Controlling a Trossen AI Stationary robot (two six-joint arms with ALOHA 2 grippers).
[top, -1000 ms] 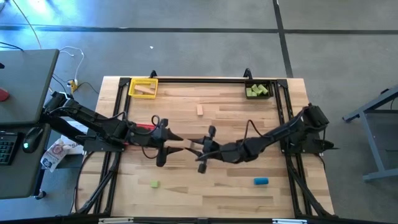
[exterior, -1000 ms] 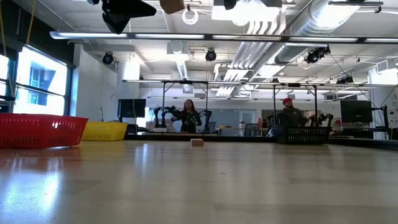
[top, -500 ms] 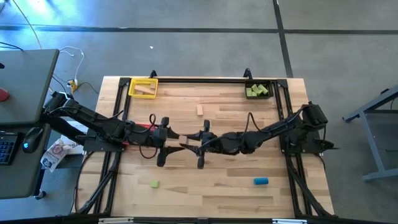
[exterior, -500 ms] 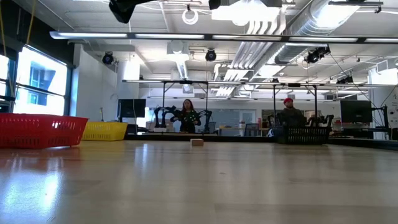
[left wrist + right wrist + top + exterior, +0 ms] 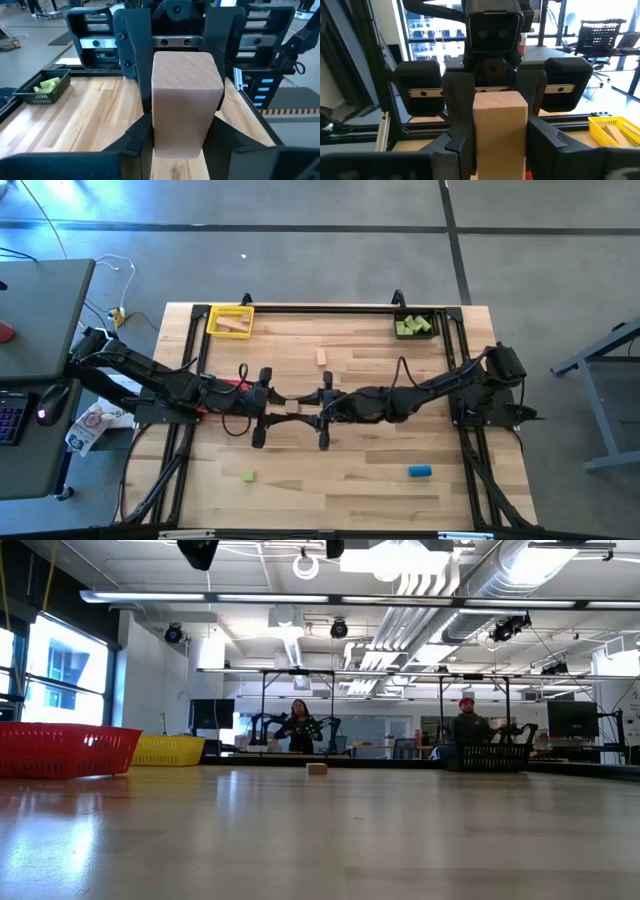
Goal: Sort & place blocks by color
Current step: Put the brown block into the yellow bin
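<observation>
Tan block [image 5: 292, 409] is held in mid-air over the middle of the surface [image 5: 350, 480], between the two grippers, which face each other nose to nose. Left gripper [image 5: 275, 408] is clamped on one end of it: in the left wrist view the block [image 5: 186, 102] fills the gap between the fingers [image 5: 136, 141], upright, with the right gripper [image 5: 176, 45] straight behind it. Right gripper [image 5: 318, 408] is on the other end: in the right wrist view the same block [image 5: 499, 127] sits between its fingers [image 5: 461, 145], with the left gripper [image 5: 492, 75] right behind. Both look closed on it; contact on each side can't be fully confirmed.

Other blocks on the surface:
- tan one [image 5: 322, 357] near the middle, towards the far edge; shows as a small block [image 5: 317, 769] in the low view
- green one [image 5: 248, 476] near the front, left side
- blue one [image 5: 419, 472] near the front, right side, well apart from the green

Bins:
- yellow bin [image 5: 229, 320] at the far left corner, with a tan block [image 5: 235, 326] in it
- black bin [image 5: 414, 326] at the far right corner, with green blocks [image 5: 412, 327] in it
- red bin [image 5: 65, 750] at the left in the low view, beside the yellow one

Two people stand in the room beyond, far off.
</observation>
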